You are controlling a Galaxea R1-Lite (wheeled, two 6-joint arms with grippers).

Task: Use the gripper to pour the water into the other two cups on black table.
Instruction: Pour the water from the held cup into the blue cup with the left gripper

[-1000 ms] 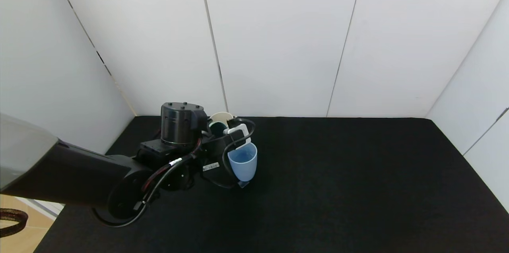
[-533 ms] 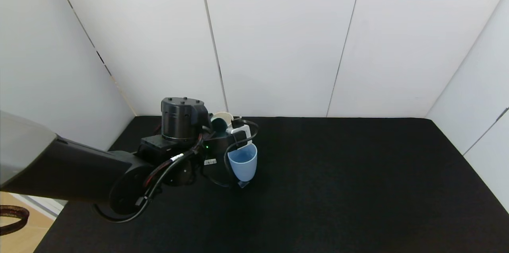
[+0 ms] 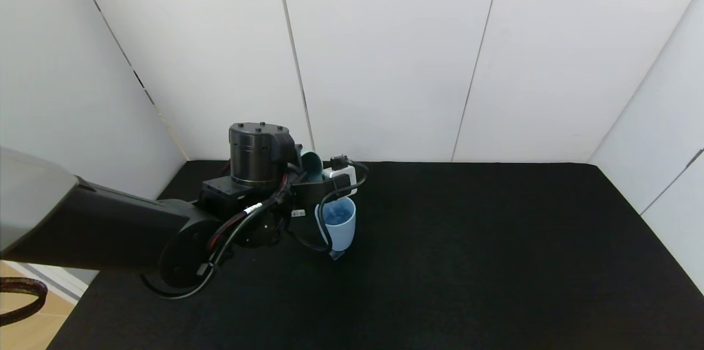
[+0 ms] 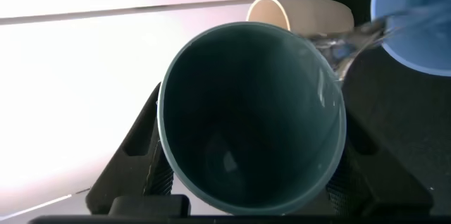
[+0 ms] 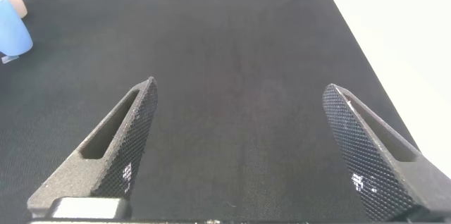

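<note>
Left gripper [image 4: 250, 189]: fingers clamped on the teal cup [image 4: 254, 118], tipped over the light blue cup [image 3: 336, 222]
Water [image 4: 349, 41]: streaming into the blue cup
Beige cup [image 4: 299, 14]: behind, on the black table [image 3: 467, 262]
Right gripper [image 5: 243, 146]: fingers wide apart, holding nothing

Teal cup [image 4: 250, 122], light blue cup [image 3: 339, 224], black table [image 3: 467, 262].

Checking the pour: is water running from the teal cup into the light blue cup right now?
Yes, in the left wrist view a clear stream leaves the tilted teal cup toward the light blue cup.
</note>
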